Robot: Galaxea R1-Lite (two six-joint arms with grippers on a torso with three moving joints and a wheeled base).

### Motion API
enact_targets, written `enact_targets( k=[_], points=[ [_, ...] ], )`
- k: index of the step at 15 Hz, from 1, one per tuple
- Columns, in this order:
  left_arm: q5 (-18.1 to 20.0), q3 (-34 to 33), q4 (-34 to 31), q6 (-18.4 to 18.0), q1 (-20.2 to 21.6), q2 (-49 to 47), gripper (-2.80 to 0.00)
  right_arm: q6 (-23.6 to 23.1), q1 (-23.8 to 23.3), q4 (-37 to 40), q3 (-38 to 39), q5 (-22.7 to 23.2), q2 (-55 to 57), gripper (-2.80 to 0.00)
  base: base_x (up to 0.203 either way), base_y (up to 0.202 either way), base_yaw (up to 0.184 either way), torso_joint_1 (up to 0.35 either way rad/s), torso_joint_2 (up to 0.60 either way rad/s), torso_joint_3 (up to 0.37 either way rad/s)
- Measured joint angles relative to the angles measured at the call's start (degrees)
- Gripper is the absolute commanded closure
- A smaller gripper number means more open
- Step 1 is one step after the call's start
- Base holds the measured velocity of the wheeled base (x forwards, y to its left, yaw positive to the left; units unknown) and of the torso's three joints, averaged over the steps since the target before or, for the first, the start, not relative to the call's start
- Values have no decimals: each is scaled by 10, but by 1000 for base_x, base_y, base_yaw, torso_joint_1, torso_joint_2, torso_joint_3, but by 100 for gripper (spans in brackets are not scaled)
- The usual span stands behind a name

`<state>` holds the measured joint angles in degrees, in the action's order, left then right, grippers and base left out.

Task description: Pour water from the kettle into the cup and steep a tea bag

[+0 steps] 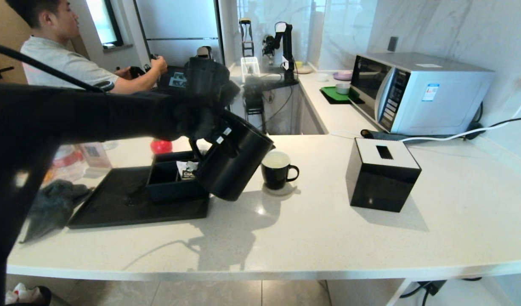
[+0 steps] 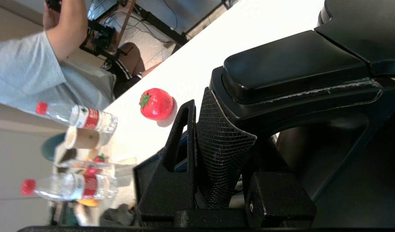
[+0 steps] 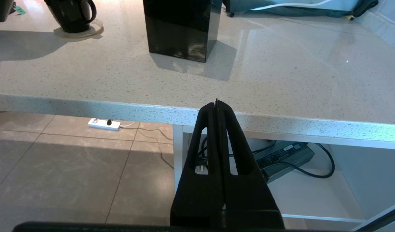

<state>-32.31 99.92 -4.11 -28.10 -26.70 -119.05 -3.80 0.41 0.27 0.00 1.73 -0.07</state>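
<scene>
The tall matte-black kettle [image 1: 235,168] hangs tilted over the counter, its spout end right beside the rim of the cup [image 1: 278,171]. My left gripper [image 1: 207,127] is shut on the kettle's loop handle [image 2: 297,96]; the meshed pad [image 2: 216,145] presses against it. The small black cup [image 3: 72,13] with a white inside stands on a round coaster [image 3: 89,31]. No stream of water shows. The tea bag's pouch is hidden; a small teal tag [image 3: 20,10] lies on the counter by the cup. My right gripper [image 3: 216,103] is shut and empty, above and just past the counter's front edge.
A black tray [image 1: 116,208] holds a dark box [image 1: 171,187] with a white sachet [image 1: 187,170]. A black tissue box [image 1: 381,174] stands right of the cup and a microwave [image 1: 417,91] behind it. A red toy fruit [image 2: 156,103], bottles [image 2: 78,117] and a grey cloth [image 1: 52,204] are on the left.
</scene>
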Motion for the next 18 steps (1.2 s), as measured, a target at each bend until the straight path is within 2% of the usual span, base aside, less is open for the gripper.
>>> enact_targets(
  k=[6, 9, 13, 18],
  points=[
    [-1, -97, 106, 69, 2, 53, 0, 0, 0, 0, 0, 0, 0, 0, 0, 0, 0, 0, 0, 0],
    [-1, -151, 185, 96, 5, 81, 0, 0, 0, 0, 0, 0, 0, 0, 0, 0, 0, 0, 0, 0],
    [-2, -226, 308, 111, 25, 126, 0, 0, 0, 0, 0, 0, 0, 0, 0, 0, 0, 0, 0, 0],
    [1, -360, 451, 113, 88, 204, 0, 0, 0, 0, 0, 0, 0, 0, 0, 0, 0, 0, 0, 0]
  ],
)
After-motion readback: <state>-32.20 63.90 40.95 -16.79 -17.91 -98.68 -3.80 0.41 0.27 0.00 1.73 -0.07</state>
